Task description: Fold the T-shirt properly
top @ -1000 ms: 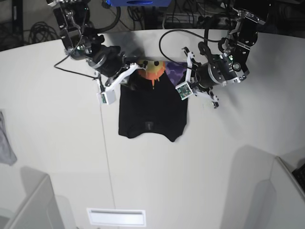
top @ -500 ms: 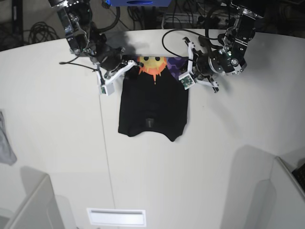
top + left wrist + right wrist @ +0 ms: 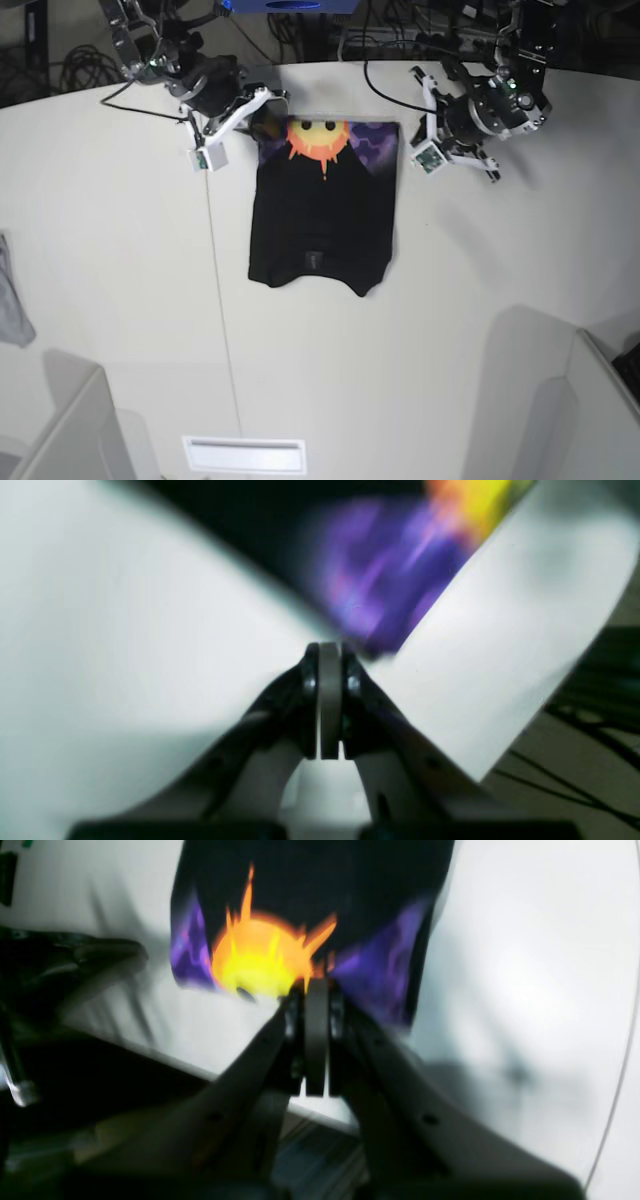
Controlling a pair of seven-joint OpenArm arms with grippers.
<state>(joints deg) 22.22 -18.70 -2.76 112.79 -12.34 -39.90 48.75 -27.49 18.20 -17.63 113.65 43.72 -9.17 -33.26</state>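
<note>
- A white slot plate [image 3: 244, 454] sits flush in the tabletop [image 3: 420, 340] at the near edge.
- A small grey cloth [image 3: 12, 305] lies at the tabletop's left border, well apart from everything else.
- The T-shirt [image 3: 322, 215] lies folded on the middle of the tabletop, black panel near, sun face print [image 3: 318, 140] on purple at its far edge.
- The right gripper [image 3: 316, 990] has its jaws together, empty, just off the print's far edge.
- The left gripper [image 3: 329, 652] has its jaws pressed together, empty, beside the T-shirt's purple corner.
</note>
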